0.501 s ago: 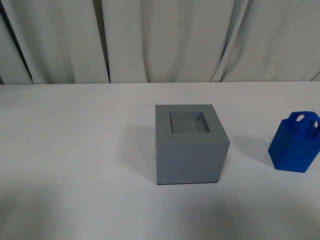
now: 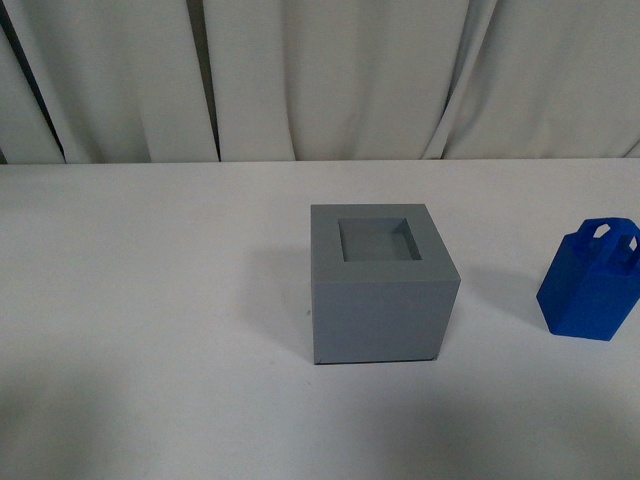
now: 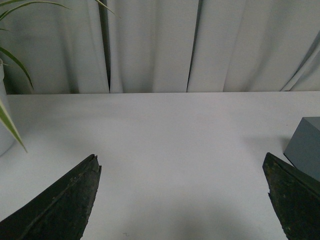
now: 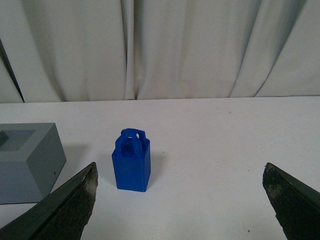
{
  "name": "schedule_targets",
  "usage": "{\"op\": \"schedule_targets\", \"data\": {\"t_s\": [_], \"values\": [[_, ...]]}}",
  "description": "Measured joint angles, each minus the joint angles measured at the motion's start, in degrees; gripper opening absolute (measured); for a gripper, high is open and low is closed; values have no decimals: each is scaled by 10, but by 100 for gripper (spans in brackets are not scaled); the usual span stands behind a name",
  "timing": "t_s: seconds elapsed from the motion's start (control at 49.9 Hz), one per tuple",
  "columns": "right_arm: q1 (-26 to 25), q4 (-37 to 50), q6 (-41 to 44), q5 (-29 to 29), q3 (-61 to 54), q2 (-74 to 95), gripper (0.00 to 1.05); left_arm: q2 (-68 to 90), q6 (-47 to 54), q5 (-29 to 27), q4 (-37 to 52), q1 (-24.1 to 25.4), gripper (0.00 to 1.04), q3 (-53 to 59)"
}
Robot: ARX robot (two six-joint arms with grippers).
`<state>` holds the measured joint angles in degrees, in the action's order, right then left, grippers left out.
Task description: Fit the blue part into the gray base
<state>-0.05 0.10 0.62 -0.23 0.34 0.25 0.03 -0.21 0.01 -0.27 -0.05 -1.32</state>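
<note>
The gray base point(image 2: 381, 283) stands upright near the middle of the white table, its square recess facing up and empty. The blue part point(image 2: 591, 279) stands upright at the right edge of the front view, apart from the base, handle on top. Neither arm shows in the front view. In the right wrist view the blue part point(image 4: 131, 160) stands ahead of my open right gripper point(image 4: 180, 172), with the base point(image 4: 27, 160) beside it. My left gripper point(image 3: 181, 162) is open and empty over bare table; a corner of the base point(image 3: 306, 147) shows at the frame's edge.
The white table point(image 2: 150, 300) is backed by white curtains point(image 2: 320, 80) along its far edge. Green plant leaves and a white pot point(image 3: 6, 120) show at the edge of the left wrist view.
The front view has shifted very slightly, so the base and the blue part sit a few pixels higher; neither object has moved on the table.
</note>
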Motion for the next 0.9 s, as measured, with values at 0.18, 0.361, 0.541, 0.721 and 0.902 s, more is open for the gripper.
{"op": "schedule_targets", "data": {"t_s": [0.18,0.361,0.541,0.721,0.902], "values": [[0,0,0,0,0,0,97,0,0,0,0,0,99,0],[0,0,0,0,0,0,97,0,0,0,0,0,99,0],[0,0,0,0,0,0,97,0,0,0,0,0,99,0],[0,0,0,0,0,0,97,0,0,0,0,0,99,0],[-110,58,47,-388,23,163,97,0,0,0,0,0,99,0]]}}
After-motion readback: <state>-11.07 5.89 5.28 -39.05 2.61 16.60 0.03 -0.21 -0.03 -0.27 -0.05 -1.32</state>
